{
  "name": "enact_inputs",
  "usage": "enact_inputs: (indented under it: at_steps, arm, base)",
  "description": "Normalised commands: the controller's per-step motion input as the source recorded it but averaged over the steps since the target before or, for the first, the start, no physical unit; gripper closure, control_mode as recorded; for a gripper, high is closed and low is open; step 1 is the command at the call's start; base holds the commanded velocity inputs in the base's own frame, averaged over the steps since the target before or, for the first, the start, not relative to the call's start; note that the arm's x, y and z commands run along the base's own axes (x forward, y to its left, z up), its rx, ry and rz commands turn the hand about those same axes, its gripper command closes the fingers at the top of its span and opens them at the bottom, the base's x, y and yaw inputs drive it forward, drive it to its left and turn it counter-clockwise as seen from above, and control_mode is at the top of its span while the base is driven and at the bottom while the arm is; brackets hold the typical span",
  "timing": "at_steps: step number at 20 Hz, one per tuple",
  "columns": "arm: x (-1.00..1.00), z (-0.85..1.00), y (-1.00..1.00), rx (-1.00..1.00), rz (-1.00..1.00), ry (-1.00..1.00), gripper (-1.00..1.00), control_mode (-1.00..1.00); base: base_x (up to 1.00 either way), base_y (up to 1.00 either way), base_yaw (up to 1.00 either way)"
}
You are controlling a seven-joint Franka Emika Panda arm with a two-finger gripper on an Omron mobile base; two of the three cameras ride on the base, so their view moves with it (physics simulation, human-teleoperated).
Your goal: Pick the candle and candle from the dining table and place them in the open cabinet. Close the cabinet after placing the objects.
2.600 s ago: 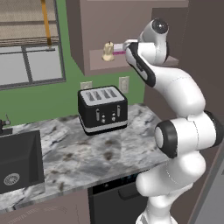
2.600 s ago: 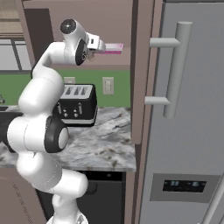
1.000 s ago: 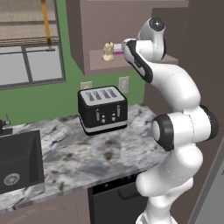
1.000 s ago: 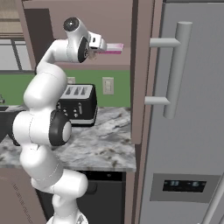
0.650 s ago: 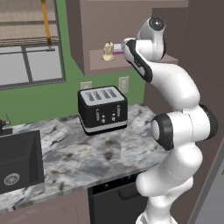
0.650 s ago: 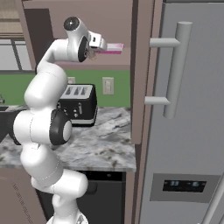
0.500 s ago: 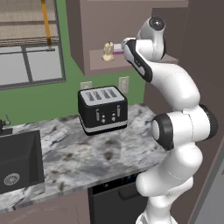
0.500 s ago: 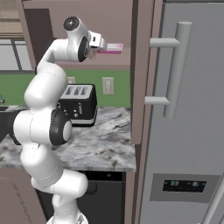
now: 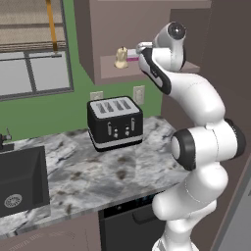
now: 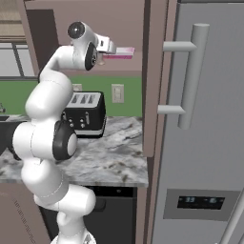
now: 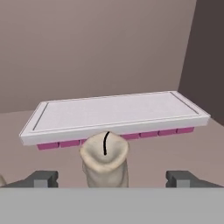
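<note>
Claw (image 11: 112, 178) spread wide inside the cabinet (image 9: 103, 29), both tips clear of one cream candle (image 11: 105, 161) standing upright on the shelf midway between them, long axis vertical, just before one flat white-and-pink box (image 11: 116, 114); only one arm, two candles counted, so retreat goes straight back

Kitchen: toaster (image 9: 115, 122), marbled counter (image 9: 98, 179), sink (image 9: 19, 181), fridge (image 10: 205, 143).

Green wall (image 9: 73, 105), blinded window (image 9: 29, 54), marbled counter (image 9: 88, 181), steel fridge (image 10: 209, 157).
</note>
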Motion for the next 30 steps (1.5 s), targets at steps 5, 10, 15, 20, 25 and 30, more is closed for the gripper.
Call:
enact_inputs:
  at_steps: [5,10,15,20,25,30]
  arm:
    - [0.00,0.00,0.00,0.00,0.00,-0.02,-1.00,-1.00]
    - [-0.14,0.25,0.00,0.00,0.00,-0.01,-1.00,-1.00]
    - [-0.29,0.31,0.00,0.00,0.00,0.00,-1.00,-1.00]
    - [-0.42,0.08,0.00,0.00,0.00,0.00,-1.00,-1.00]
    - [-0.55,0.01,0.00,0.00,0.00,0.00,-1.00,-1.00]
    - [-0.64,0.10,0.00,0.00,0.00,0.00,-1.00,-1.00]
  base:
    - [0.00,0.00,0.00]
    - [0.00,0.00,0.00]
    - [0.00,0.00,0.00]
    - [0.00,0.00,0.00]
    - [0.00,0.00,0.00]
    - [0.00,0.00,0.00]
